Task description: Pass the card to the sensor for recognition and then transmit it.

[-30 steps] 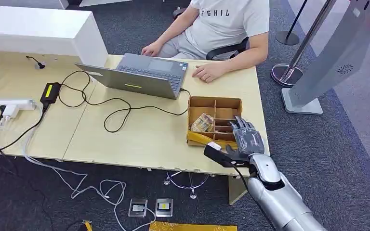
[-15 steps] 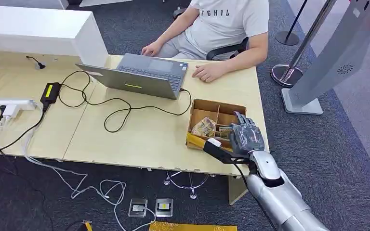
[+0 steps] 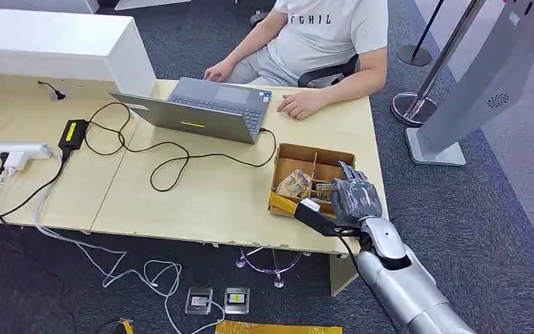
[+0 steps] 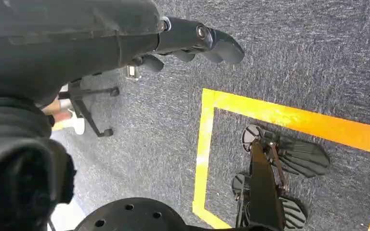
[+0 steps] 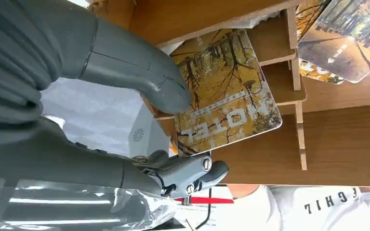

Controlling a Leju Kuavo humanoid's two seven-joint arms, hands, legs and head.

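Card (image 5: 224, 103) pinched in the right hand (image 3: 353, 200), over the wooden box (image 3: 311, 154)

Right wrist view is pretty clear on this one: it's a hotel card with an autumn-trees print, caught between the thick grey thumb (image 5: 139, 77) and the darker fingers (image 5: 192, 175), sitting over the box's slotted dividers with more cards (image 5: 342, 43) of the same print just beside it. From the head view the box is at the near right end of the bench (image 3: 201, 195), and the hand is over its right side. Left hand (image 4: 125, 38) hangs over grey carpet with yellow tape (image 4: 207, 139), fingers loosely curled, nothing in it. A person (image 3: 320, 42) sits at the far side with a laptop (image 3: 208, 111). The sensor stand (image 3: 473, 90) is off to the right of the bench, well apart.
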